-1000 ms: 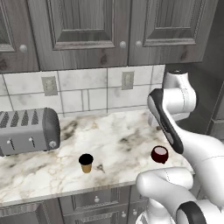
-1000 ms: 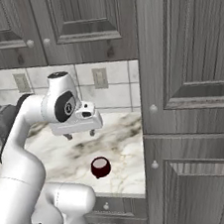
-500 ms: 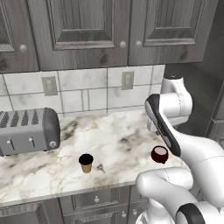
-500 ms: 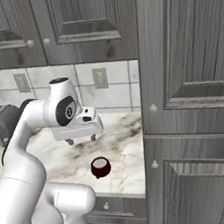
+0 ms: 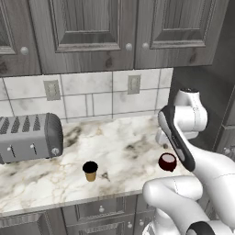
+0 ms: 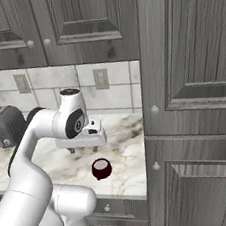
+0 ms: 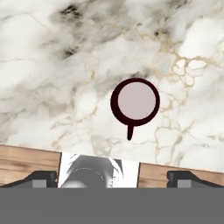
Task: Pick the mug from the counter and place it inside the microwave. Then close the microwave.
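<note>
Marble table (image 5: 114, 147) near its front edge: the mug (image 6: 101, 168) stands upright, handle pointing toward the edge. The end effector (image 6: 82, 149) hangs above and just behind it — fingers spread wide, nothing held — so the coming move is a descent. Beyond, tiled wall and grey cabinets (image 6: 194, 99).

Bare counter (image 5: 124, 147) ringed the mug (image 6: 101, 169) (upright, alone); the paper cup (image 5: 90, 170) and toaster (image 5: 28, 137) stood well apart, tall cabinet (image 6: 192, 124) close by.
</note>
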You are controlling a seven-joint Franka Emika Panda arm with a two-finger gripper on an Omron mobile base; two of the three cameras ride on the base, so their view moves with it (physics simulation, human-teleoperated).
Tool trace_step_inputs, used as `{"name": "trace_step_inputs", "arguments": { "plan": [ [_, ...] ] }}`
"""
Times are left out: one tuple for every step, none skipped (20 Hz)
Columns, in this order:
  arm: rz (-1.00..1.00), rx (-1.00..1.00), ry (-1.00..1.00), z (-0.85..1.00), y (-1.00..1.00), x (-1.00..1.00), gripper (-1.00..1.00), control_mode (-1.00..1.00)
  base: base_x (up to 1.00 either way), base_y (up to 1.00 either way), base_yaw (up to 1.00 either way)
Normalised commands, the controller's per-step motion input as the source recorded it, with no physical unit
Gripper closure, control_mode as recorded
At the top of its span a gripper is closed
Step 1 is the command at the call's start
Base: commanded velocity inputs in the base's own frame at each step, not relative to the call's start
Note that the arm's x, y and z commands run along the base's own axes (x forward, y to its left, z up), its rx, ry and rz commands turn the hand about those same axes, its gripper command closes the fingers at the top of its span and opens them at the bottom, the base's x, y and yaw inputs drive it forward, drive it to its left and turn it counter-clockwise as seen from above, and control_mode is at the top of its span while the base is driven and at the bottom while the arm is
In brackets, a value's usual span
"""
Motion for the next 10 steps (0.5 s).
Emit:
{"name": "trace_step_inputs", "arguments": {
  "plan": [
    [-0.09,0.07,0.00,0.00,-0.05,-0.08,-1.00,-1.00,0.00,0.00,0.00],
    [-0.09,0.05,0.00,0.00,-0.09,-0.08,-1.00,-1.00,0.00,0.00,0.00],
    [-0.08,0.04,0.00,0.00,-0.11,-0.06,-1.00,-1.00,0.00,0.00,0.00],
    [-0.08,0.02,0.00,0.00,-0.20,0.00,-1.00,-1.00,0.00,0.00,0.00],
    [-0.08,0.02,0.00,-0.06,-0.19,0.00,-1.00,-1.00,0.00,0.00,0.00],
    [-0.08,0.02,0.00,-0.14,-0.21,0.00,-1.00,-1.00,0.00,0.00,0.00],
    [-0.08,0.01,0.00,-0.15,-0.16,0.00,-1.00,-1.00,0.00,0.00,0.00],
    [-0.09,0.00,0.00,-0.18,-0.13,0.00,-1.00,-1.00,0.00,0.00,0.00],
    [-0.08,0.00,0.00,-0.21,-0.11,0.00,-1.00,-1.00,0.00,0.00,0.00],
    [-0.08,0.00,0.00,-0.21,-0.04,0.00,-1.00,-1.00,0.00,0.00,0.00]
  ]
}}
